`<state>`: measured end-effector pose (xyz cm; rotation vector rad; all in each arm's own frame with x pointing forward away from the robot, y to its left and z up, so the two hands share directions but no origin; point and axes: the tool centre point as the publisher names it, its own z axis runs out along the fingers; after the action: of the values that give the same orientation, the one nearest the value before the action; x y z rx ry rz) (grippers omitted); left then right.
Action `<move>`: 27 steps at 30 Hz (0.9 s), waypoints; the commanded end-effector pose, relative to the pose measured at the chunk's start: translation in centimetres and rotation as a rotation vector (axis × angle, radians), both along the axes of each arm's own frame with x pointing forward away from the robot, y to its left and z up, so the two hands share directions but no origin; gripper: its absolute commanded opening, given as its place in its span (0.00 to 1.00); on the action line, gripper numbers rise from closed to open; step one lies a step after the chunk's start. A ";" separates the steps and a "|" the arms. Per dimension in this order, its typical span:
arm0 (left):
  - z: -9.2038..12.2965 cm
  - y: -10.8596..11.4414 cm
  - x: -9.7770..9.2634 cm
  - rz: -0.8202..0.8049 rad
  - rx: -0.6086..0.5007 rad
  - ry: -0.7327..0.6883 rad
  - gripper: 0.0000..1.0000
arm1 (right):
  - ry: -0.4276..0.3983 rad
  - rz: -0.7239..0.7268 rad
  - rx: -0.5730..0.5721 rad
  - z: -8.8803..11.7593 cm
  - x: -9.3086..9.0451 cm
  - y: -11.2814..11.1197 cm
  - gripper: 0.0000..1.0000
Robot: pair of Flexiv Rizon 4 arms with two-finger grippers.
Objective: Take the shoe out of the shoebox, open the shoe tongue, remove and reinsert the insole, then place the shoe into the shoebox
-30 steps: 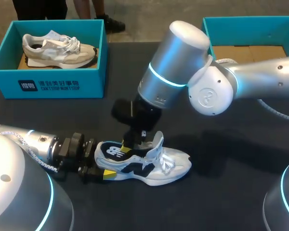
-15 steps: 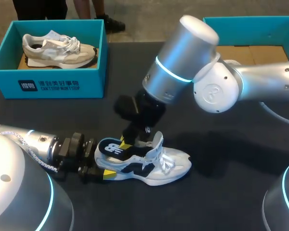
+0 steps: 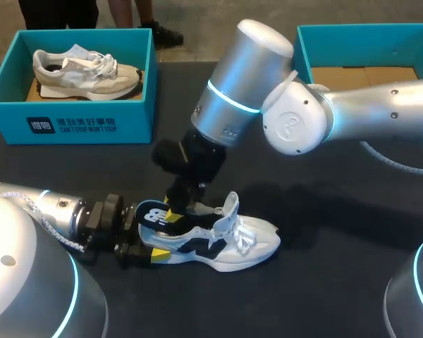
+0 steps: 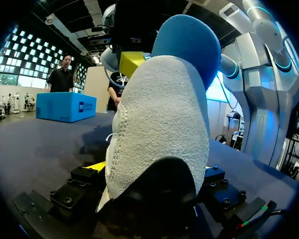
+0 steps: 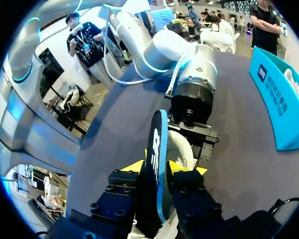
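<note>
A white and navy shoe (image 3: pixel 229 243) lies on its sole on the dark table, toe to the right, tongue raised. My left gripper (image 3: pixel 144 244) comes in from the left and clasps the heel (image 4: pixel 159 134) from both sides. The blue insole (image 3: pixel 154 213) sticks up out of the heel opening. My right gripper (image 3: pixel 175 204) reaches down from above, and the insole (image 5: pixel 157 159) stands on edge between its yellow fingertips (image 5: pixel 134 167), which press on it from both sides. The teal shoebox (image 3: pixel 303 49) stands at the back right with only cardboard inside.
A second teal box (image 3: pixel 70 123) at the back left holds a beige shoe (image 3: pixel 84 70). My right arm's big silver elbow (image 3: pixel 296 127) hangs over the table's middle. Bare dark tabletop (image 3: pixel 324 282) lies in front of and to the right of the shoe.
My right gripper has shifted left and slightly up, and the insole's heel end has come further out of the shoe with it. The left arm and the shoe have stayed put.
</note>
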<state>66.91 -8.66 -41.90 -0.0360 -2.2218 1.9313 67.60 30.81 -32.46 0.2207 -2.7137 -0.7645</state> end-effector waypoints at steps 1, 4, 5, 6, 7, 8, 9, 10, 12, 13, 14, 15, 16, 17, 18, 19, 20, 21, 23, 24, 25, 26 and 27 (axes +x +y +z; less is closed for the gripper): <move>-0.2 -0.1 0.0 0.002 0.002 0.000 0.00 | 0.001 -0.022 0.005 0.1 -0.2 -1.0 0.30; -0.2 -0.1 0.0 0.002 0.002 0.000 0.00 | 0.001 -0.057 0.002 0.4 -0.4 -1.8 0.29; -0.2 -0.1 0.0 0.002 0.002 0.000 0.00 | 0.002 -0.069 0.001 0.4 -0.4 -1.9 0.28; -0.2 -0.1 0.0 0.002 0.002 0.000 0.00 | 0.007 -0.077 0.007 0.4 -0.4 -2.1 0.26; -0.2 -0.1 0.0 0.002 0.002 0.000 0.00 | 0.015 -0.084 0.011 0.3 -0.4 -2.3 0.25; -0.2 -0.1 0.0 0.002 0.002 0.000 0.00 | 0.024 -0.089 0.017 0.1 -0.3 -2.3 0.24; -0.2 -0.1 0.0 0.002 0.002 0.000 0.00 | 0.028 -0.090 0.018 -0.2 -0.3 -2.3 0.21; -0.2 -0.1 0.0 0.002 0.002 0.000 0.00 | 0.037 -0.092 0.022 -0.3 -0.3 -2.3 0.20; -0.2 -0.1 0.0 0.002 0.002 0.000 0.00 | 0.045 -0.096 0.027 -0.8 0.0 -2.3 0.22; -0.2 -0.1 0.0 0.002 0.002 0.000 0.00 | 0.050 -0.098 0.029 -0.9 0.1 -2.2 0.24; -0.2 -0.1 0.0 0.002 0.002 0.000 0.00 | 0.053 -0.100 0.029 -0.9 0.2 -2.2 0.25; -0.2 -0.1 0.0 0.002 0.002 0.000 0.00 | 0.061 -0.103 0.025 -1.0 0.3 -2.2 0.25; -0.2 -0.1 0.0 0.002 0.002 0.000 0.00 | 0.064 -0.104 0.022 -1.0 0.5 -2.2 0.26; -0.2 -0.1 0.0 0.002 0.002 0.000 0.00 | 0.068 -0.104 0.022 -1.0 0.6 -2.2 0.28; -0.2 -0.1 0.0 0.002 0.002 0.000 0.00 | 0.079 -0.106 0.012 -0.9 0.8 -2.2 0.29; -0.2 -0.1 0.0 0.002 0.002 0.000 0.00 | 0.081 -0.106 0.013 -0.9 0.9 -2.1 0.29; -0.2 -0.1 0.0 0.002 0.002 0.000 0.00 | 0.087 -0.105 0.011 -0.9 1.0 -2.1 0.30; -0.2 -0.1 0.0 0.002 0.002 0.000 0.00 | 0.094 -0.105 0.002 -0.9 1.1 -2.0 0.30; -0.2 -0.1 0.0 0.002 0.002 0.000 0.00 | 0.107 -0.104 0.005 -1.1 1.2 -1.8 0.31; -0.2 -0.1 0.0 0.002 0.002 0.000 0.00 | 0.114 -0.102 0.005 -1.2 1.2 -1.6 0.32; -0.2 -0.1 0.0 0.002 0.002 0.000 0.00 | 0.120 -0.101 0.005 -1.2 1.1 -1.5 0.31; -0.2 -0.1 0.0 0.002 0.002 0.000 0.00 | 0.127 -0.098 -0.004 -1.3 1.0 -1.4 0.32; -0.2 -0.1 0.0 0.002 0.002 0.000 0.00 | 0.133 -0.096 -0.007 -1.3 0.9 -1.3 0.32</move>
<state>66.92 -8.66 -41.90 -0.0358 -2.2219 1.9312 68.22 28.56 -33.31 0.0309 -2.6230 -0.7842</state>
